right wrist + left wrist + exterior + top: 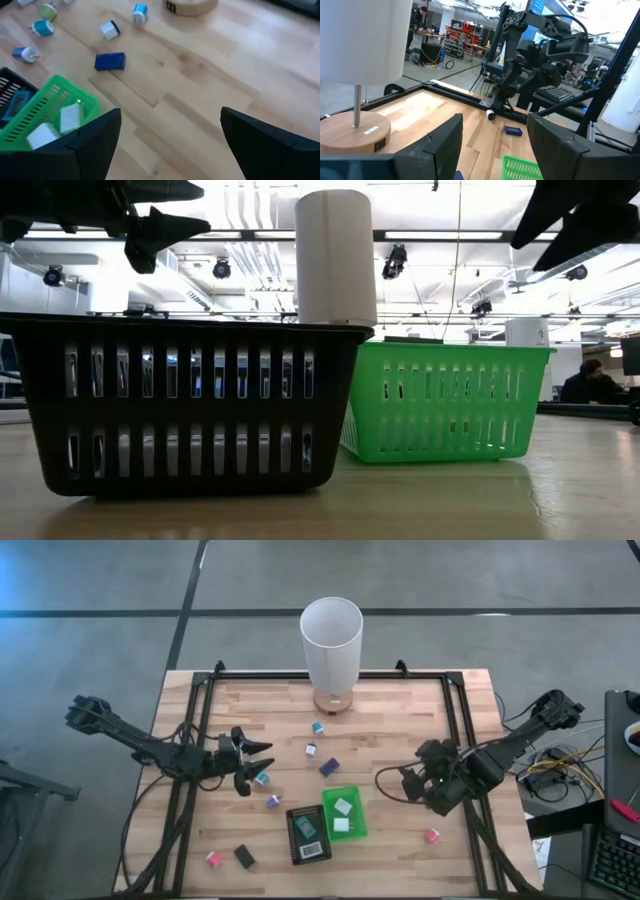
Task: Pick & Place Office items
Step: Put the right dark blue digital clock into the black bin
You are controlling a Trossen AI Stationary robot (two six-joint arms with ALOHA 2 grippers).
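Small office items lie scattered on the wooden table (400, 720): a blue block (110, 61), a white-and-black piece (110, 29), a blue-and-white one (140, 12), a teal one (262, 778), a purple one (272, 801), two pink ones (212, 858) (431, 835) and a black one (244, 857). Two white blocks lie in the green tray (356, 830). My left gripper (256, 765) hangs open above the table's left half, beside the teal piece. My right gripper (400, 782) hangs open to the right of the green tray, tilted down. Both are empty.
A black tray (292, 837) holding an item stands against the green tray's left side, near the front edge. The tall white cylinder (331, 640) stands on a round wooden base (355, 131) at the far middle. A black frame (205, 690) borders the table.
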